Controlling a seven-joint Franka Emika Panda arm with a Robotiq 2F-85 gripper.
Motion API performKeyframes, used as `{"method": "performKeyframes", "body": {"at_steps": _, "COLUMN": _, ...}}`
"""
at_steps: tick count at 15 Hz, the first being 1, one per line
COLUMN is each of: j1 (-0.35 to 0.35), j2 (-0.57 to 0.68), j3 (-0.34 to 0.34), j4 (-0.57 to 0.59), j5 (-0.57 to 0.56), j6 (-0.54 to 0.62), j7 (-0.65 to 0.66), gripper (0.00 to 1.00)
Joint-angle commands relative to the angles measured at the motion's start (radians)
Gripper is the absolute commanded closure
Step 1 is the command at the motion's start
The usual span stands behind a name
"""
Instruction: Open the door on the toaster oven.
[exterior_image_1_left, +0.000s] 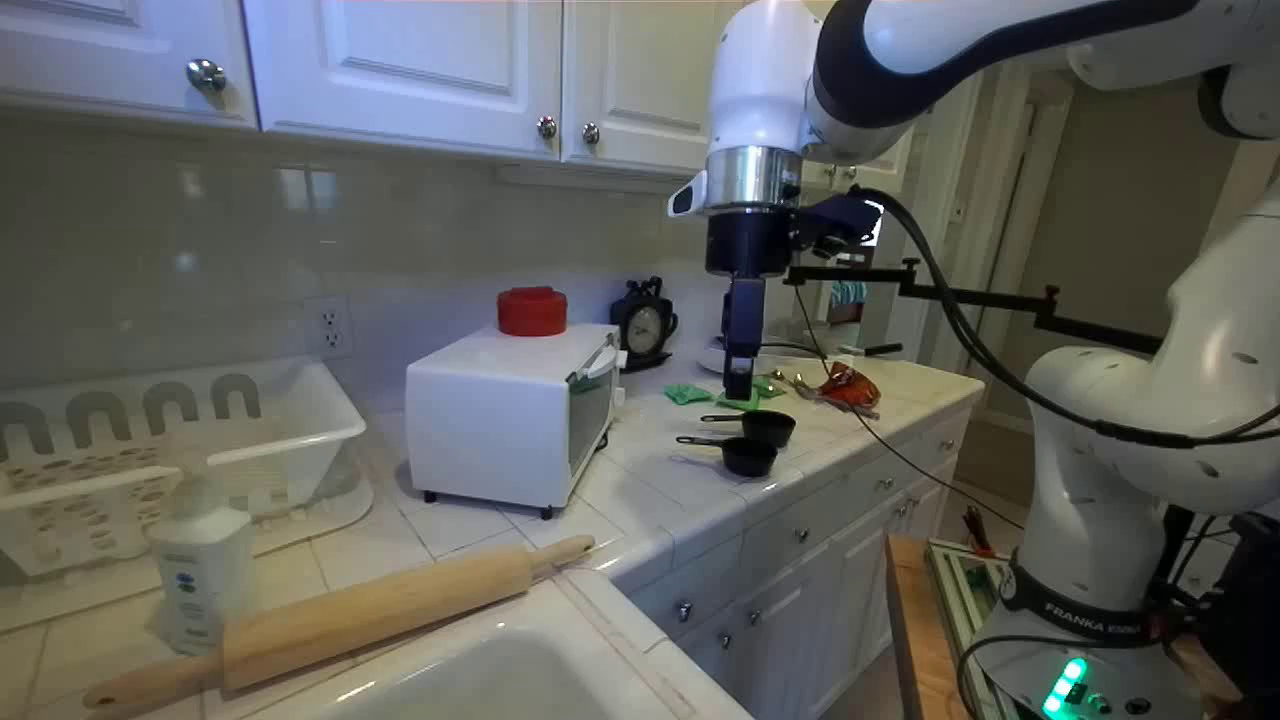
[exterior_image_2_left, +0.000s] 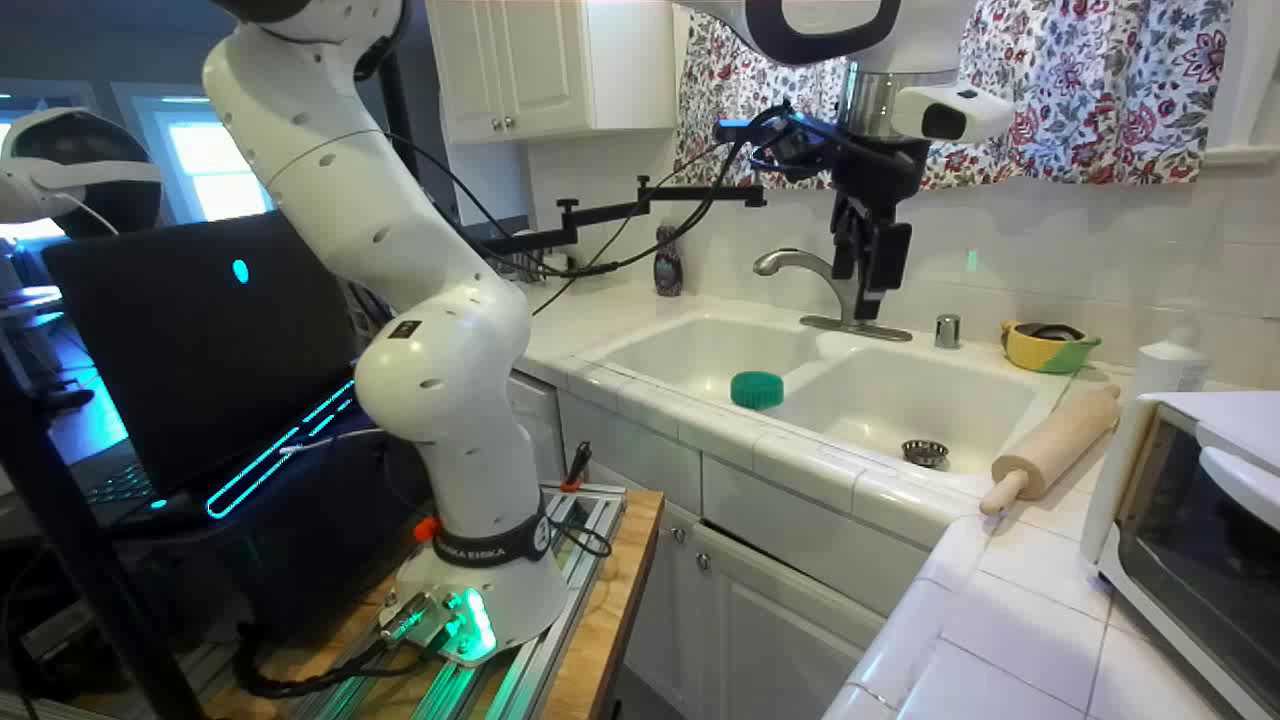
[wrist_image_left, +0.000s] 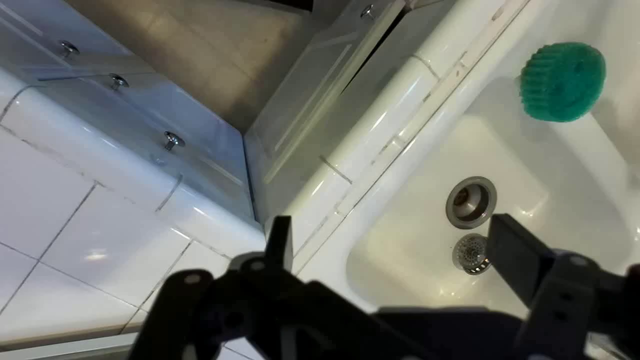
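Note:
The white toaster oven (exterior_image_1_left: 490, 420) stands on the tiled counter and shows partly at the right edge in an exterior view (exterior_image_2_left: 1225, 410). Its door (exterior_image_1_left: 592, 412), a dark glass panel in a pale frame with a white handle (exterior_image_1_left: 602, 362), looks shut; the door also shows in an exterior view (exterior_image_2_left: 1200, 540). My gripper (exterior_image_1_left: 740, 385) points down in the air, apart from the oven; it also shows in an exterior view (exterior_image_2_left: 870, 290). In the wrist view its fingers (wrist_image_left: 392, 240) are wide apart with nothing between them, over the sink edge.
A red container (exterior_image_1_left: 532, 312) sits on the oven. Two small black pans (exterior_image_1_left: 750, 456) lie before it. A rolling pin (exterior_image_1_left: 380, 615), a bottle (exterior_image_1_left: 200, 570) and a dish rack (exterior_image_1_left: 300, 425) are nearby. The sink (exterior_image_2_left: 900, 400) holds a green scrubber (exterior_image_2_left: 757, 390); a faucet (exterior_image_2_left: 800, 262) rises behind.

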Motion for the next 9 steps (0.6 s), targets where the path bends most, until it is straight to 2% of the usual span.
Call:
{"method": "performKeyframes", "body": {"at_steps": 1, "j1": -0.018, "j2": 0.0, "j3": 0.015, "j4": 0.002, "j5": 0.007, "j6": -0.004, "j7": -0.006, "gripper": 0.0}}
{"method": "performKeyframes", "body": {"at_steps": 5, "j1": -0.036, "j2": 0.001, "j3": 0.022, "j4": 0.011, "j5": -0.019, "j6": -0.002, "j7": 0.012, "gripper": 0.0}}
{"method": "performKeyframes", "body": {"at_steps": 9, "j1": -0.107, "j2": -0.02, "j3": 0.005, "j4": 0.045, "j5": -0.063, "j6": 0.033, "j7": 0.074, "gripper": 0.0}}
